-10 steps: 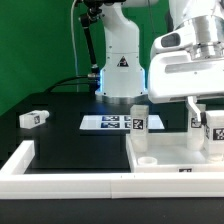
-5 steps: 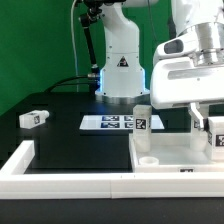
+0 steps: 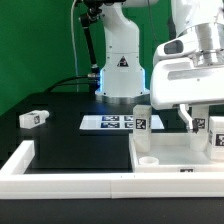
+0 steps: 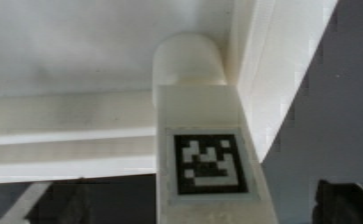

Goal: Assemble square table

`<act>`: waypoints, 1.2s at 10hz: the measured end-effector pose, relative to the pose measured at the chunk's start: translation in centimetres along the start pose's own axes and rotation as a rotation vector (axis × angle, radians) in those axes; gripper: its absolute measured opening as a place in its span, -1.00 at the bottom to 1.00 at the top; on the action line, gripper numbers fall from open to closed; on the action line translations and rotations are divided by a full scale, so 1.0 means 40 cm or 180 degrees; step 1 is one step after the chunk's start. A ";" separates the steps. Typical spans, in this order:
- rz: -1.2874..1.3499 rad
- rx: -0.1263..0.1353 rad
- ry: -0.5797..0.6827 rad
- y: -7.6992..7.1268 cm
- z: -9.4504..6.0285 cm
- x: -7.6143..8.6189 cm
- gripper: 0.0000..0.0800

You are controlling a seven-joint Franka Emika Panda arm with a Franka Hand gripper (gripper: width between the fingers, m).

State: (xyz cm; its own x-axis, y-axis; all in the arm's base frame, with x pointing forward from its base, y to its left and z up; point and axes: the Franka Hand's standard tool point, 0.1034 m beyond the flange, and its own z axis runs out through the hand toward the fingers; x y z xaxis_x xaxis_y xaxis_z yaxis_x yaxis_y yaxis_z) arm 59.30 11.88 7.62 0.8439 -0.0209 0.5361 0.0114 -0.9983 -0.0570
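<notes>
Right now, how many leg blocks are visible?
4 leg blocks: one lying on the table at the exterior view's left; one upright on the slab's far corner on that side; two upright under the arm. Others may be hidden.

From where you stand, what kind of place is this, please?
Probably a robotics lab bench, not a home: a white robot arm stands on a black table before a green backdrop, and a marker board of printed tags lies on it.

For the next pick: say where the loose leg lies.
The leg lies at the exterior view's left, on the black table, left of the marker board.
</notes>
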 end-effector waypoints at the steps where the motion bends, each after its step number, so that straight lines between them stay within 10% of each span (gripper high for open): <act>1: 0.0000 0.0000 0.0000 0.000 0.000 0.000 0.60; 5: 0.0006 0.0011 -0.0040 -0.001 0.000 -0.002 0.62; 12: 0.0183 0.0335 -0.1341 0.004 -0.035 0.020 0.62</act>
State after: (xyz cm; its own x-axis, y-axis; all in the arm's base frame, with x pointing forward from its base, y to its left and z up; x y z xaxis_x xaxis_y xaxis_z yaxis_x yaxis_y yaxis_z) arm 59.24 11.65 9.24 0.9896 -0.0307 0.1405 -0.0059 -0.9848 -0.1738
